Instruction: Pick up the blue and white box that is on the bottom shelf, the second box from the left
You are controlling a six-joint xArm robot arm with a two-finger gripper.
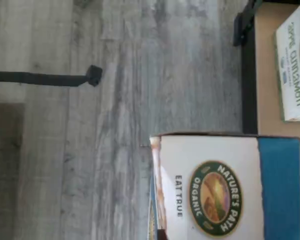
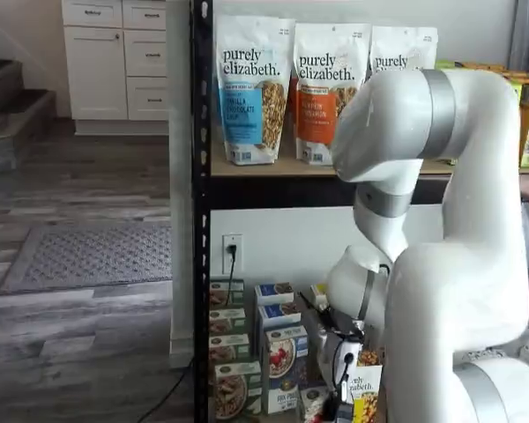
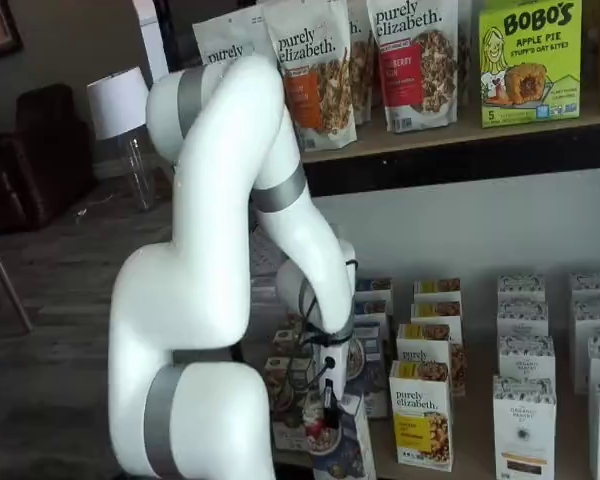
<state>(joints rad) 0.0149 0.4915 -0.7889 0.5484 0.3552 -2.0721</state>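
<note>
The gripper [image 3: 330, 405] is hanging low in front of the rack at the end of the white arm [image 3: 210, 300]. Its black fingers [image 3: 330, 392] are partly closed and appear to be clamping the top of the blue and white box [image 3: 338, 450], though the contact itself is partly hidden by the wrist. In a shelf view the gripper [image 2: 339, 397] is showing as a white housing above dark fingers with a black cable [image 2: 344, 370] running beside them, and no gap is showing between them. The blue and white box is sitting tilted just under the fingers, its bowl of flakes and red berries facing outward, forward of the rows behind it. In the wrist view the same box [image 1: 210, 190] is filling the near corner, its white panel reading "EAT TRUE" beside a round Nature's Path Organic logo and a blue band. It is jutting out past the black frame rail [image 1: 248, 75] of the bottom shelf [image 1: 266, 100], so that part of it is lying over the grey wood floor [image 1: 140, 75]. A green-and-white box [image 1: 292, 65] is standing on the tan shelf board, well apart from the box in the grip. Near the gripper, a yellow "purely elizabeth" box [image 3: 422, 415] is standing upright at the front of its row, with white cartons [image 3: 525, 425] lined up further along. On the level above, granola bags [image 3: 415, 60] and a green Bobo's box [image 3: 530, 60] are standing.
</note>
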